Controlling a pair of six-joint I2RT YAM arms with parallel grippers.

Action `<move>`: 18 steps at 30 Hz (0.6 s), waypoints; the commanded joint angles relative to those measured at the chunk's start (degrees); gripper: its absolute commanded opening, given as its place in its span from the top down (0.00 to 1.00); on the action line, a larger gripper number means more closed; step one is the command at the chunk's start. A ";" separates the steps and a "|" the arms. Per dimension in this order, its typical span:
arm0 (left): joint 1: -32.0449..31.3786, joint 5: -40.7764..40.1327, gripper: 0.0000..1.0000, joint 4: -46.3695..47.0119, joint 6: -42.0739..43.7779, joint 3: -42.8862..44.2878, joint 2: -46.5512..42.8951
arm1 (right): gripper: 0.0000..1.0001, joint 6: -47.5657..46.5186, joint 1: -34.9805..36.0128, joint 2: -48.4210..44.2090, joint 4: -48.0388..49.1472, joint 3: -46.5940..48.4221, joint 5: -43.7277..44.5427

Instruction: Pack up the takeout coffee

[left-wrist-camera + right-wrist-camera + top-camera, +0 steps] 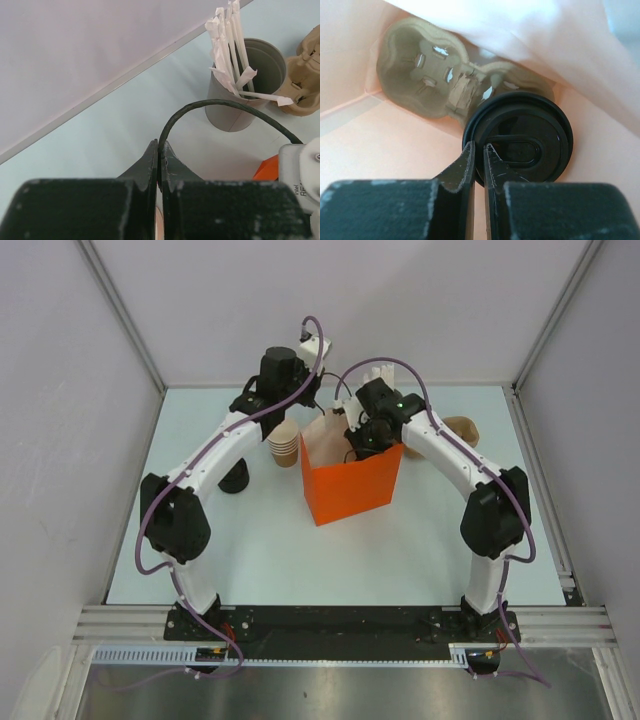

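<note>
The takeout coffee shows in the right wrist view as a round black lid (520, 142); its tan cup body is hidden below the lid. It sits inside the orange paper bag (350, 480), in a pulp cup carrier (430, 75) on the bag's bottom. My right gripper (479, 147) reaches down into the bag (360, 445) and is shut on the lid's left rim. My left gripper (159, 145) is at the bag's back left edge (315, 405), shut on the bag's black cord handle (210, 103).
A stack of lidless tan cups (285, 443) and a stack of black lids (234, 478) stand left of the bag. A grey holder with wrapped straws (245, 85) stands behind it. Brown pulp carriers (462, 430) lie to the right.
</note>
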 commanded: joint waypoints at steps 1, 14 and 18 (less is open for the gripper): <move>0.33 1.72 1.00 1.20 -1.46 1.85 -1.88 | 1.00 -0.44 0.20 2.62 -3.93 1.47 -0.68; 0.33 2.25 1.00 1.11 -1.72 1.93 -1.88 | 1.00 -1.67 0.38 3.42 -6.13 2.44 -0.51; 0.33 2.34 1.00 1.11 -1.63 1.85 -1.88 | 0.94 -1.76 0.38 2.63 -6.57 3.23 -0.42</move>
